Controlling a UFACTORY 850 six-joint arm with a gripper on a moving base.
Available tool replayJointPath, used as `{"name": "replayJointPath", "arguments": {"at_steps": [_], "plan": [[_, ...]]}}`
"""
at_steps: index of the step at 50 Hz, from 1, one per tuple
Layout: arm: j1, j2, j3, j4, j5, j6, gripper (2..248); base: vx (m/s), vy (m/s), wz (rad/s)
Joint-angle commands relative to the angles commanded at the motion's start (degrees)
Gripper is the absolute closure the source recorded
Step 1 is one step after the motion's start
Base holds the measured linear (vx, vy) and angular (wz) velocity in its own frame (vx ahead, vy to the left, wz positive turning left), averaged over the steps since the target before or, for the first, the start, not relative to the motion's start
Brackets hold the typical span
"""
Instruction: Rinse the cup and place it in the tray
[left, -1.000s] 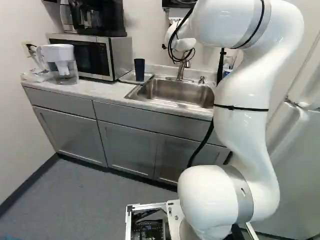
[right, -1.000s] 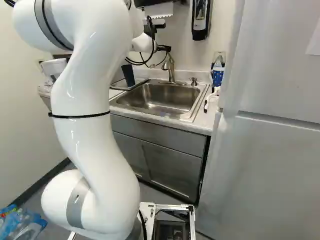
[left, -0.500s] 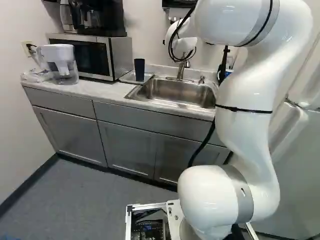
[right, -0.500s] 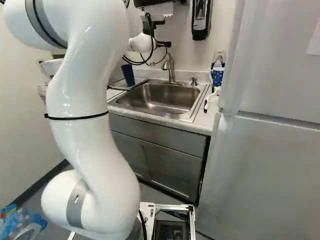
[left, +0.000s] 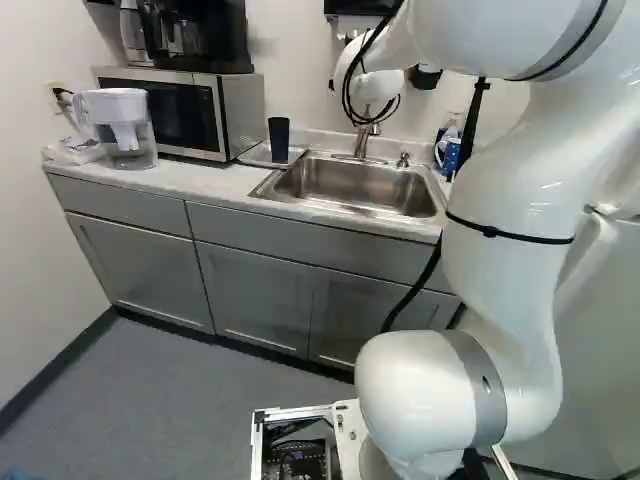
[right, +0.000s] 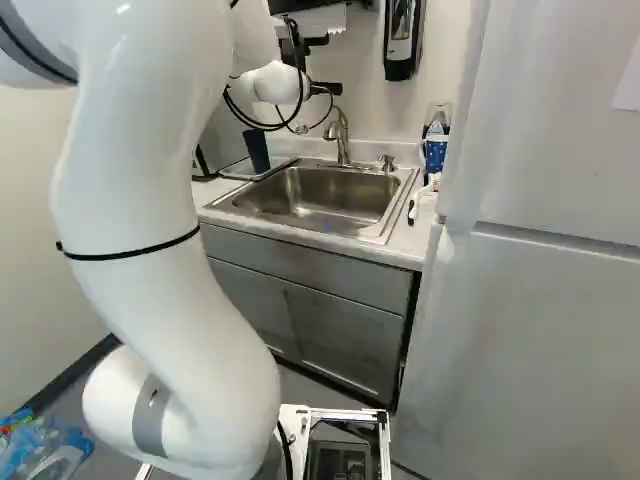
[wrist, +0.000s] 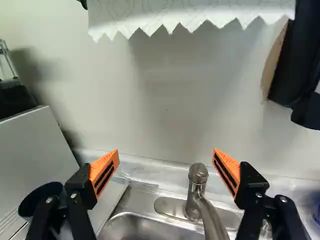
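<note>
Holds the hand (right: 326, 88) spread wide, with 2 slotted, wedge-shaped orange pads (wrist: 106, 171) well apart, near the curved, shiny metal faucet (wrist: 199, 175) behind the smooth steel sink (right: 315, 195), at the upper middle of the right base view. In the upper middle of the left base view, see the dark, tapered cup (left: 279, 138) upright on the thin-rimmed tray (left: 252, 158), beside the boxy, metal-sided microwave (left: 238, 110) on the pale surface (left: 185, 179).
</note>
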Motion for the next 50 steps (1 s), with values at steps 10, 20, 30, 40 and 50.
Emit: {"name": "replayJointPath", "arguments": {"at_steps": [10, 20, 30, 40, 50], "plan": [[-0.9, 2.5, 2.8, 0.0, 0.0, 0.0, 3, 0.000, 0.000, 0.000], [-1.9, 4.9, 5.3, 0.0, 0.0, 0.0, 3, 0.000, 0.000, 0.000], [-3.1, 7.3, 7.8, 0.0, -0.5, 0.0, 3, 0.000, 0.000, 0.000], [-4.1, 9.8, 10.4, 0.0, -3.3, 0.0, 3, 0.000, 0.000, 0.000], [-4.6, 12.7, 13.3, 0.0, -8.6, 0.0, 3, 0.000, 0.000, 0.000]]}}
